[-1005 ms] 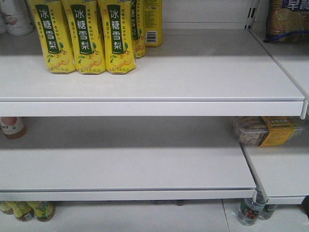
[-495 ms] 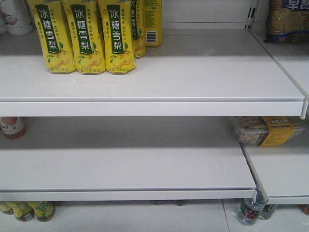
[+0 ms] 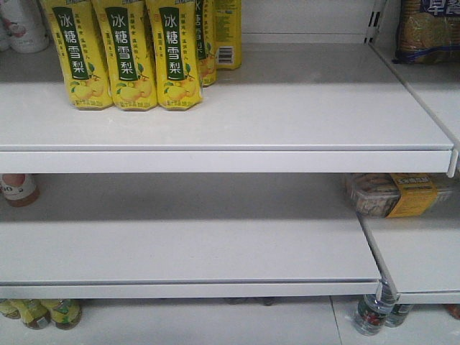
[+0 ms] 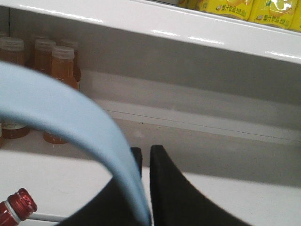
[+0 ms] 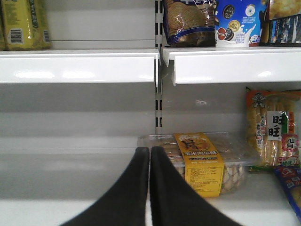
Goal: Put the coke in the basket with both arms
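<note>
Right gripper rose slightly; left fingers [image 4: 141, 155] pinch basket handle [image 4: 70, 113].

White shelves [image 3: 215, 122] carry yellow drink cartons [image 3: 126, 54] and a snack tray [image 3: 392, 194]

The shelves [image 3: 215, 115] looked like smooth white painted metal with a soft sheen. Above the left gripper [image 4: 145, 155], whose fingers were matt black, the yellow cartons [image 3: 122, 54] were glossy. Beyond the right gripper [image 5: 149, 155], the snack box [image 5: 197, 160] was clear shiny plastic.
</note>
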Motion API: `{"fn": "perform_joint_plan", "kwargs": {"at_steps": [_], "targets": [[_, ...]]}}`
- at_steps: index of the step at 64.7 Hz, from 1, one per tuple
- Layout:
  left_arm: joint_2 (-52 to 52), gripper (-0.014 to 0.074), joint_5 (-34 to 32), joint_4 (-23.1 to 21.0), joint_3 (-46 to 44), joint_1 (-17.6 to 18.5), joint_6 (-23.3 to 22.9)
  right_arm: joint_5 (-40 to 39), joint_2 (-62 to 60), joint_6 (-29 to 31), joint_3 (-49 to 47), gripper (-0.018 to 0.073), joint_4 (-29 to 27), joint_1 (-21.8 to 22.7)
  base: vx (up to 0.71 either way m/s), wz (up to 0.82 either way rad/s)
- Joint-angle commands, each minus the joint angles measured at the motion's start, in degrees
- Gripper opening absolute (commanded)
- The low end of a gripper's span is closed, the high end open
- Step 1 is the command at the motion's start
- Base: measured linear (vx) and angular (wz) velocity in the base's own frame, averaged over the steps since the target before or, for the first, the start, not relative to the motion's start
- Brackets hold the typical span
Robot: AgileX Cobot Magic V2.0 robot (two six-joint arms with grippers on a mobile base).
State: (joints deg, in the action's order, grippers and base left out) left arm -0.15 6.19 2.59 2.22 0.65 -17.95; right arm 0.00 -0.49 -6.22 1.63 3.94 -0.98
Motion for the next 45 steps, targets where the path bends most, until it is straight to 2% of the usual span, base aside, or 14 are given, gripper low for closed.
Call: {"fn": "perform_joint_plan", "kwargs": {"at_steps": [1,45], "targets": [[-1.4,-0.0005,-8.5,3.1,0.2,0.0,2.6,-4.3,-0.8,0.4,1.1,-0.0005,0.5,0.4,0.00,0.00],[-1.4,-0.0005,-8.5,3.1,0.2,0.0,2.6,-4.3,-0.8,0.4,1.1,-0.0005,0.5,0.4,0.00,0.00]]}}
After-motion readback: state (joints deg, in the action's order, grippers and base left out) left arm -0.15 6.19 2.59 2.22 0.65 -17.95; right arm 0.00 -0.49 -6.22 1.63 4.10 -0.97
